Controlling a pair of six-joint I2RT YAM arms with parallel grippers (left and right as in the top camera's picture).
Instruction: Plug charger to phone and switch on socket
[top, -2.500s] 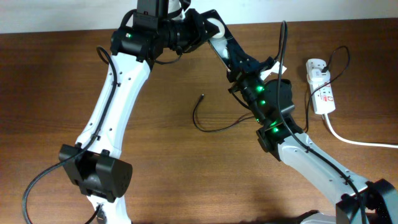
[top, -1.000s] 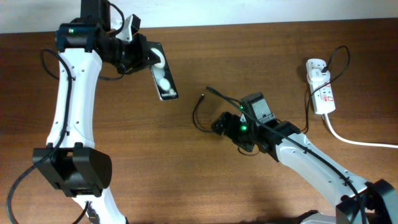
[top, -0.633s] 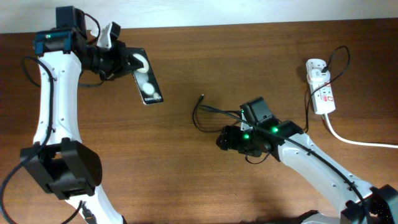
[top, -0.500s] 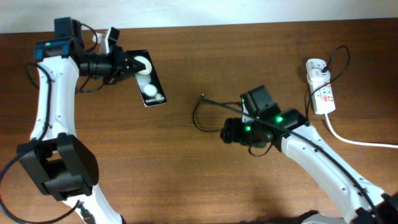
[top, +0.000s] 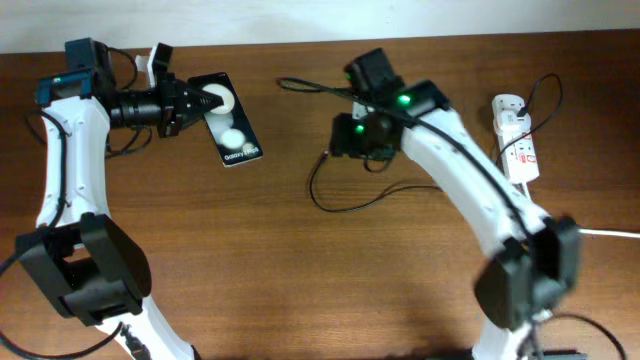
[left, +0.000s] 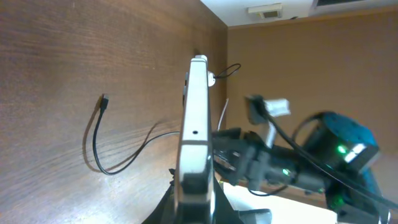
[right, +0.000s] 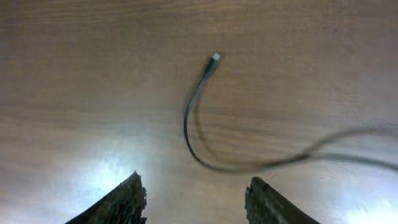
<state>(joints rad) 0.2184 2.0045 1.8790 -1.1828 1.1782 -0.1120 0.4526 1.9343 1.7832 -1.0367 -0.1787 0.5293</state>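
The phone (top: 230, 132), black with two white round shapes, hangs tilted above the table at the upper left, with my left gripper (top: 200, 103) shut on its top end. In the left wrist view the phone (left: 195, 124) shows edge-on between the jaws of the left gripper (left: 194, 186). The charger (top: 330, 195), a thin black cable, lies looped on the wood, its plug tip (top: 325, 155) free. My right gripper (top: 345, 138) is still well above the table, moving toward that tip. In the right wrist view the right gripper (right: 195, 179) is open and holds nothing, the charger tip (right: 214, 57) ahead of it. The socket (top: 517, 145) lies far right.
A white adapter (top: 508, 105) sits in the socket's far end, and a thick white cord (top: 570, 226) runs off the right edge. The right arm (top: 470, 190) crosses the table's right half. The left arm (top: 65, 150) runs along the left side.
The left gripper carried the phone further left and down. The right arm swung from the table's middle up to above the charger tip, its jaws wider than before. The charger has not moved.
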